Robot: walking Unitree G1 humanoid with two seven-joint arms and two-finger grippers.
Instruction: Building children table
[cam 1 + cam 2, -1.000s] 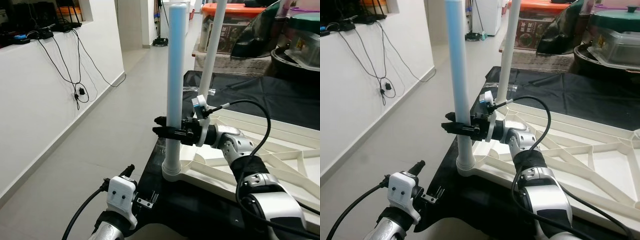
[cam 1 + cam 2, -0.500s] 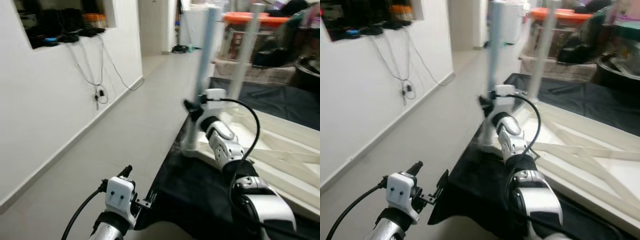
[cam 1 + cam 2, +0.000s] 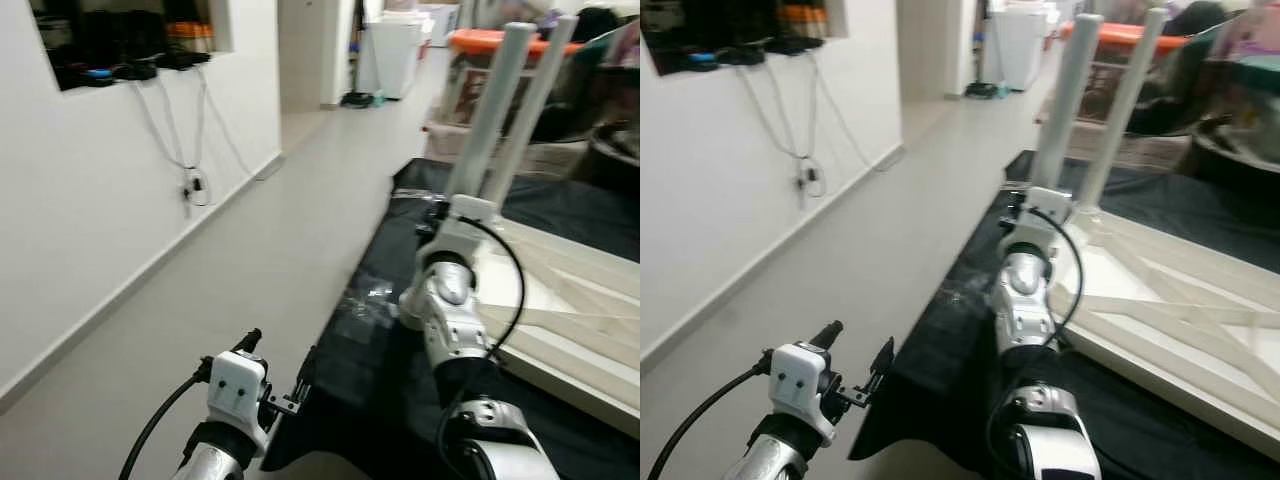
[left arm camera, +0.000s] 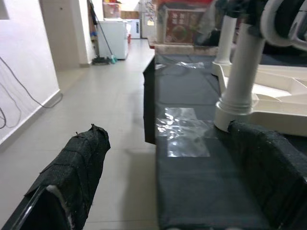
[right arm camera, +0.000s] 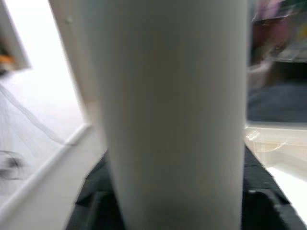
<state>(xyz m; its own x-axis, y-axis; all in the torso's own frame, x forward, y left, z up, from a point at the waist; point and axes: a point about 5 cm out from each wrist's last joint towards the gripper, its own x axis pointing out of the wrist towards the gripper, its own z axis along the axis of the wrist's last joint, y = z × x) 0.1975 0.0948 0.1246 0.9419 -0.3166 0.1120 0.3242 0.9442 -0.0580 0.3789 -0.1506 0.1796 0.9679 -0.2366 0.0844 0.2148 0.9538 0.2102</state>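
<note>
On a black cloth [image 3: 385,330] spread beside a pale tiled floor [image 3: 260,260], a white tabletop [image 3: 1160,320] lies upside down, its ribbed underside facing up. Two white legs stand up from its left corners: a front leg [image 3: 490,110] and a back leg [image 3: 535,100] just behind it, both tilted slightly in the blurred head views. The right arm [image 3: 450,310] reaches forward to the front leg, low on the tube, and the right gripper [image 3: 440,215] sits against it. In the right wrist view the front leg [image 5: 172,110] stands very close, with dark finger shapes at each side of it; whether the jaws are clenched on it cannot be told. The left gripper [image 4: 168,191] is held level at the cloth's edge, a little higher than the cloth, its two black fingers [image 4: 72,172] spread apart and holding nothing. A white wall [image 3: 90,200] with dangling cables [image 3: 190,150] runs along the robot's left.
</note>
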